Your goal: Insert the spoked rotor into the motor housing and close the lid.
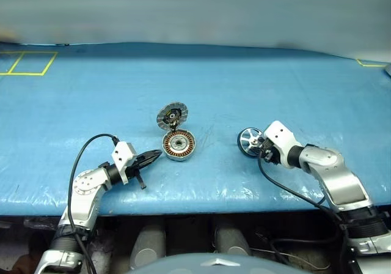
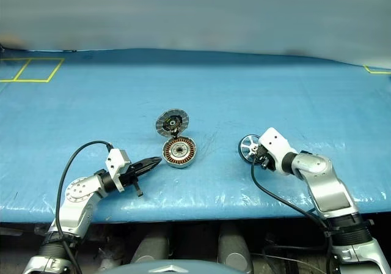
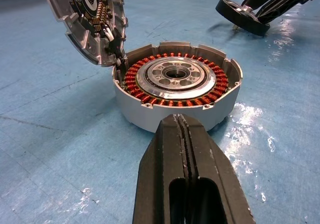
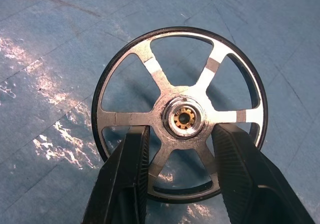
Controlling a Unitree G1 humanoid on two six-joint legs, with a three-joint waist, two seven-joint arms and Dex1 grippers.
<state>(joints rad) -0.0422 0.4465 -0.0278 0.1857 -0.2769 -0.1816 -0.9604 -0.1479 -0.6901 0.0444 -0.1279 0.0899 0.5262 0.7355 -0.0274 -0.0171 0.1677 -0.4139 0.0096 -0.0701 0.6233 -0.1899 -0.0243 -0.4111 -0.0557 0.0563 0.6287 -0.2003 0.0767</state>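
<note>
Right gripper [image 4: 180,159] points down-left near the front table [image 1: 293,90] edge, fingers partly apart astride the spoked rotor's [image 4: 182,115] hub, grip uncertain. Left gripper [image 3: 181,129], fully closed and empty, aims level at the motor housing [image 3: 176,90] with its lid [image 3: 86,20] up.

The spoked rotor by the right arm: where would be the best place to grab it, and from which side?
Probably at the central hub. The spoked rotor has wide gaps between thin spokes, so the right end effector can come from the robot's side and slip one finger into a gap on each side of the hub, as it is placed now. The rim is thin and offers less hold.
</note>
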